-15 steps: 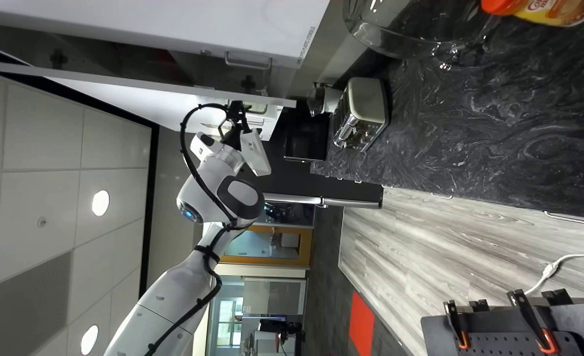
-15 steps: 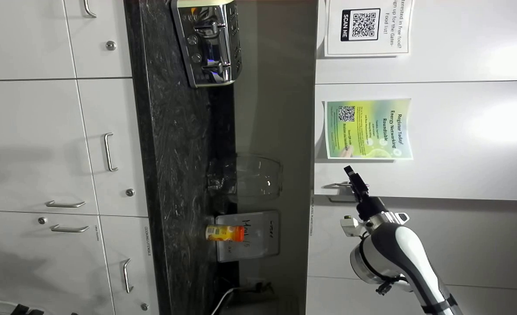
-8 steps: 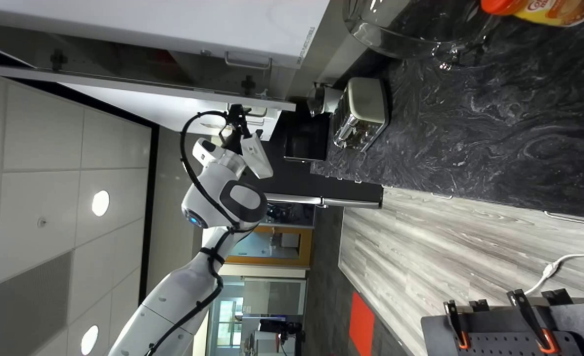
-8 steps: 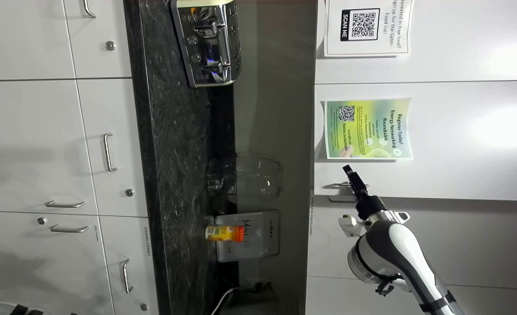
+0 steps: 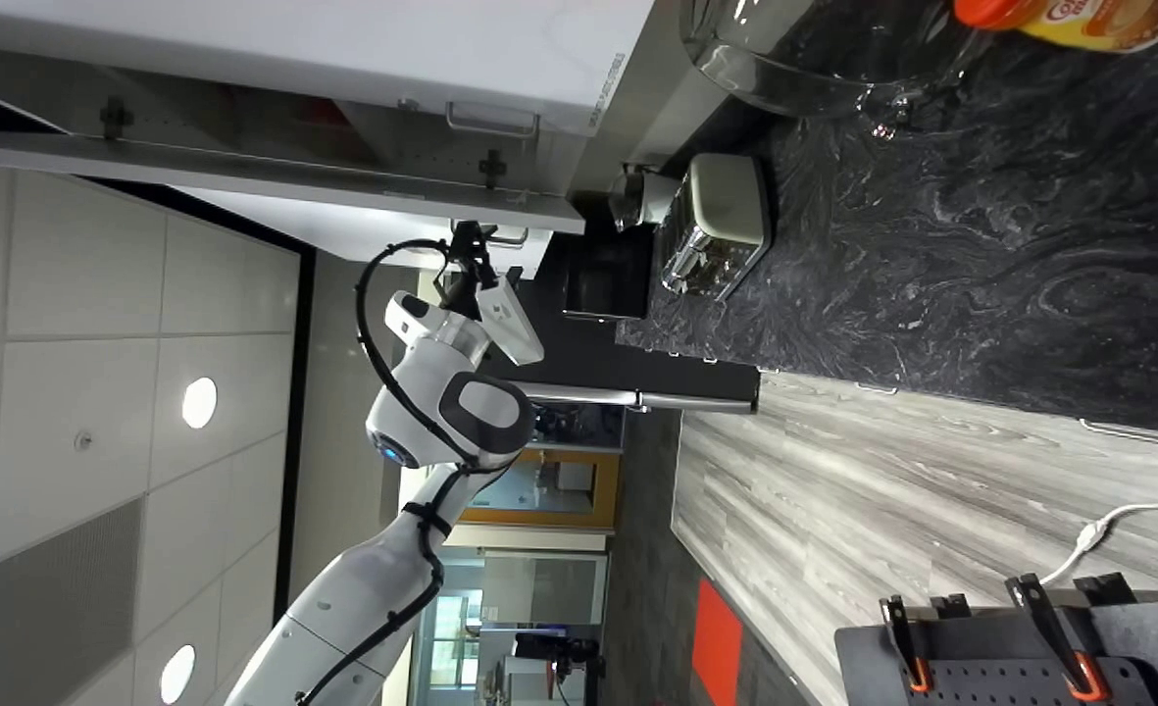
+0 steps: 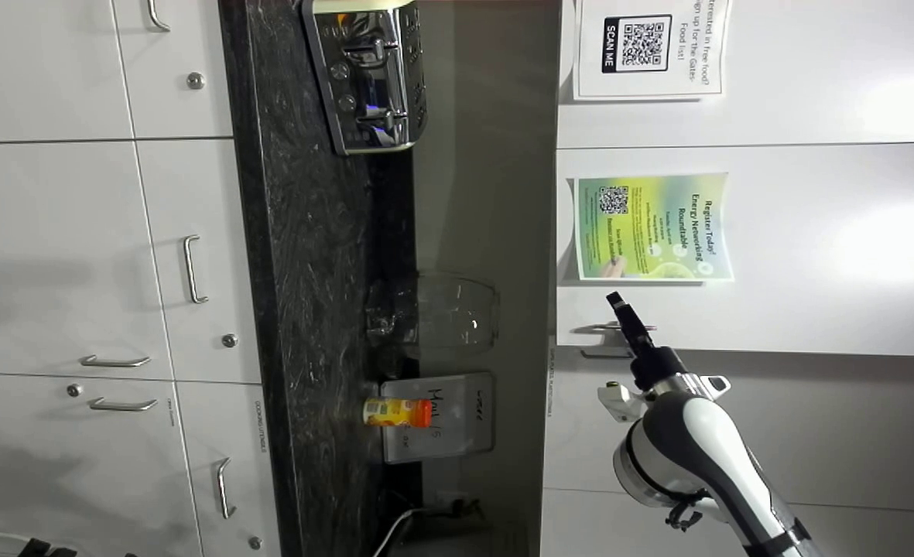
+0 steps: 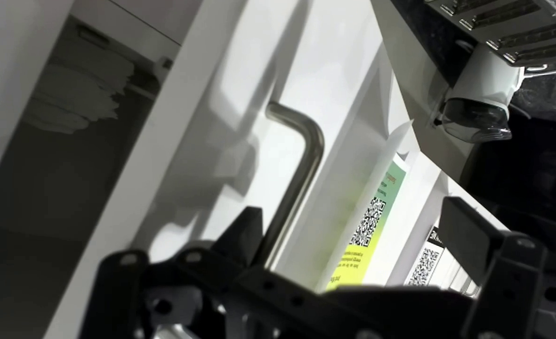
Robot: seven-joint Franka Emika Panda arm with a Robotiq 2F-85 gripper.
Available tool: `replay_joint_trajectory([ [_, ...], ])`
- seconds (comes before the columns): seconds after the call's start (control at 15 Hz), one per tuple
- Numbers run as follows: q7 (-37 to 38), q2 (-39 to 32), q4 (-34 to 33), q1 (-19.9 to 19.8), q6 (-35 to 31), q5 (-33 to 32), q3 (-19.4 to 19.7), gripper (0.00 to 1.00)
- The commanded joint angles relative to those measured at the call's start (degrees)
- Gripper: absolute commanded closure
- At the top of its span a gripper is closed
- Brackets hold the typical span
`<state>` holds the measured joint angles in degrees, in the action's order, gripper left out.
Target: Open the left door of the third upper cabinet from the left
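- In the wrist view our dark two-fingered gripper (image 7: 354, 219) is standing wide, clamping nothing; the silvery, U-shaped metal handle (image 7: 297, 186) is lying between its jaws.
- One black fingertip (image 7: 241, 233) is sitting just beside the handle, apparently on its door side; whether they are touching, we are unable to tell.
- In an exterior view the left door (image 6: 797, 232), a large flat white panel bearing a yellow-green paper flyer (image 6: 654, 224), is standing just beside the gripper.
- It is hanging ajar from the third upper cabinet (image 5: 422, 147), a white flat-fronted wall unit whose dim interior is showing past the door's edge.
- We are judging the pull to be the step in hand, begun but unfinished.
- We are reckoning that the next move is calling for drawing the gripper away from the cabinet in an arc, turning it with the door so the fingertip is not slipping out.
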<state>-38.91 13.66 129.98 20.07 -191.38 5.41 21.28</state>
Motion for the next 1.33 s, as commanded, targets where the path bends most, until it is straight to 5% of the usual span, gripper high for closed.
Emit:
replay_joint_trajectory([
  [0.0,-0.42,-1.67,1.30,-3.42,-1.55,0.19,-9.09,0.00],
  [0.2,6.83,-1.11,2.79,-11.26,-2.75,-8.22,-15.36,0.00],
  [0.27,2.75,-0.60,3.20,-11.88,-2.88,-3.78,-17.19,0.00],
  [1.27,5.01,9.52,10.70,-37.13,-2.87,-2.37,-49.97,0.00],
])
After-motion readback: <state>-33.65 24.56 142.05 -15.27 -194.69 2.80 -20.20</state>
